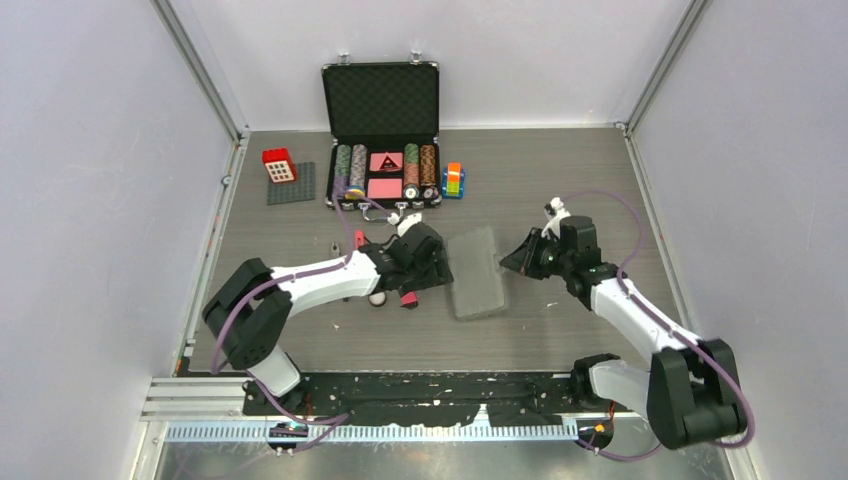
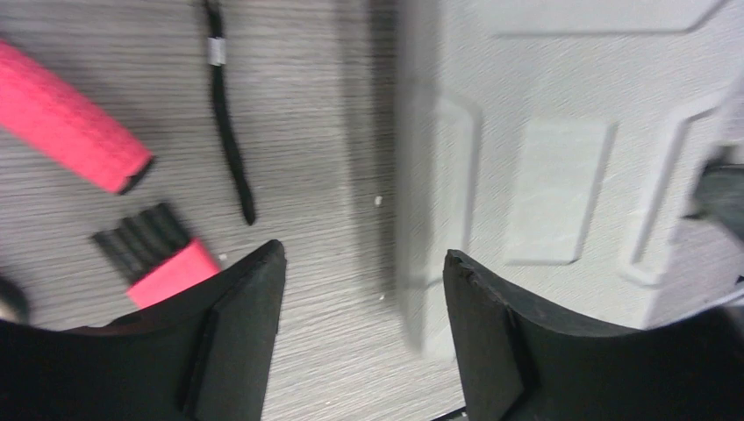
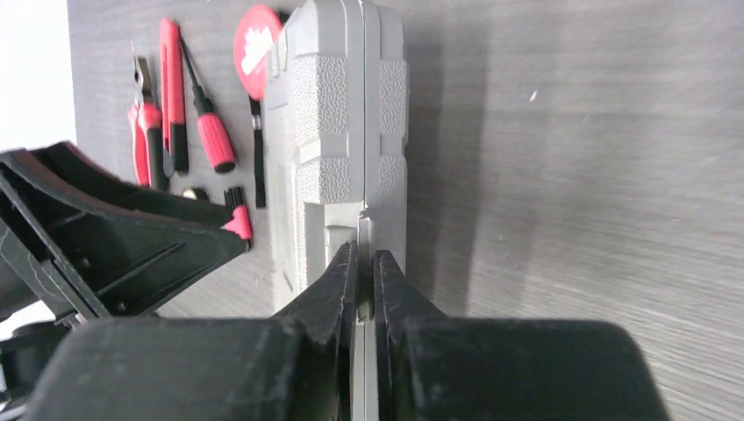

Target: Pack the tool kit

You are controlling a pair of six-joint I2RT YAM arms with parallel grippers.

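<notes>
Right wrist view: the right gripper [image 3: 364, 289] pinches a thin lip on the near edge of the closed grey case [image 3: 338, 132], probably to open the lid. The left gripper [image 2: 364, 294] hangs spread over the case's left edge, perhaps to steady it. The screwdriver [image 3: 213, 136] and pliers [image 3: 149, 140] lie left of the case, unpacked.

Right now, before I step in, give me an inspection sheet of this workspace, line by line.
Surface: grey wood-grain table, a few pale specks.
Job's things: flat grey plastic hinged case closed, held tilted; red-and-black pliers, knife, screwdriver and round red tape measure lie outside it on the table.
Clutter: open black metal-edged case of poker chips; red toy block on dark baseplate; small multicoloured block stack.
Grippers: left gripper open, straddling the case's edge; right gripper pinched on the case's seam.
Cables: purple cables run along both arms.
Surroundings: white walls, aluminium frame posts.
</notes>
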